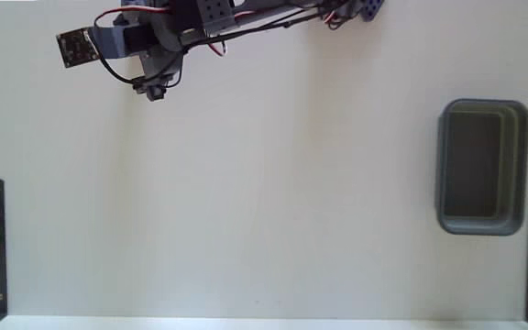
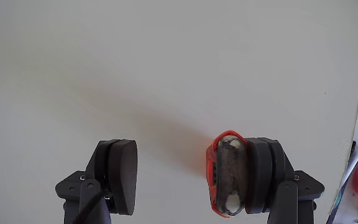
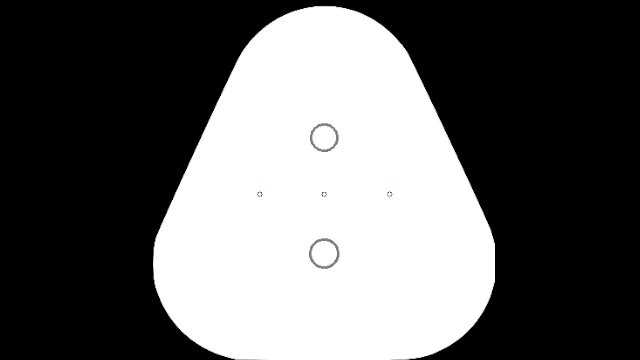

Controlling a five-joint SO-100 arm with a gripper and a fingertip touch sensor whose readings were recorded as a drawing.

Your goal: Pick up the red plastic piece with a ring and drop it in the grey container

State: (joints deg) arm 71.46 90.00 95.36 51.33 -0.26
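Red plastic piece (image 2: 219, 171) sits against the inner face of the right-hand finger (image 2: 263, 174) in the wrist view. The claw (image 2: 188, 180) gapes wide, gripping nothing, above bare tabletop (image 2: 166, 62). The grey tray (image 1: 524, 165) lies well apart, probably awaiting the drop.

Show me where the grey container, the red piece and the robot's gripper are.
grey container (image 1: 523, 165): fixed view, on its right rim.
red piece (image 2: 211, 171): wrist view, on its red edge beside the right finger.
gripper (image 2: 188, 177): wrist view, midway between the open fingertips.
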